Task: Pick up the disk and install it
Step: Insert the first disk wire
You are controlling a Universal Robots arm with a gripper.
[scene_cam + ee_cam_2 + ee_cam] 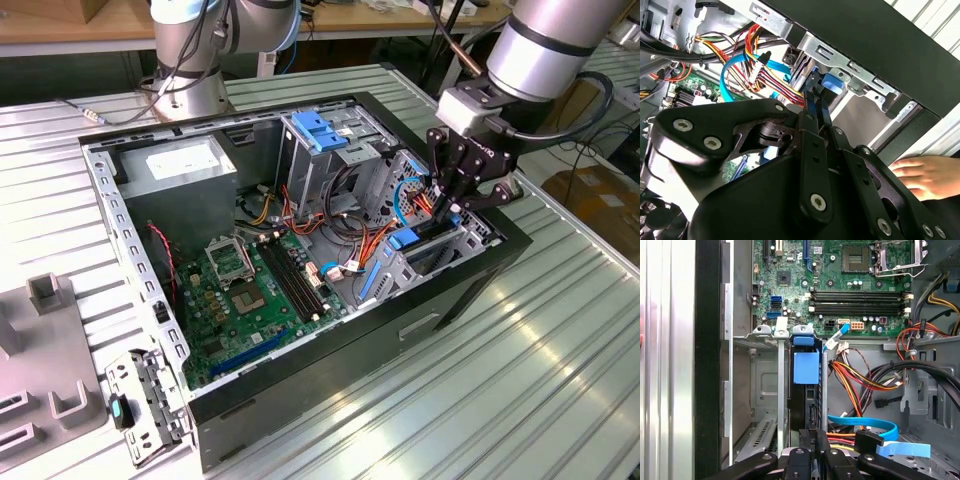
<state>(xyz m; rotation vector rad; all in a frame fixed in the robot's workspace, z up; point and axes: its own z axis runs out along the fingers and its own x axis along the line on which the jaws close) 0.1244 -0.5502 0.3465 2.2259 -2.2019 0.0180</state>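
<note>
Ribbed metal worktop (560, 380) carries the open black computer case (400, 330), lying on its side, green motherboard (250, 300) exposed. Robot arm (545, 45) reaches over the case's corner at the exterior view's right.

Disk (806, 390) stands on edge in the drive bay (765, 390) beside the case wall, blue rail tab uppermost in the first wrist view, apparently most of the way in.

Hand (810, 437) narrow, fingers pinched on the disk's outer edge.

Judgement: seating wants a straight push along the bay guides, disk kept square; any tilt would likely bind the rails.

Obstructions: orange-red wire bundle (860, 382) and blue flat cable (865, 422) lie just beside the bay, near the fingers. A person's hand (920, 175) rests outside the case in the second wrist view.
</note>
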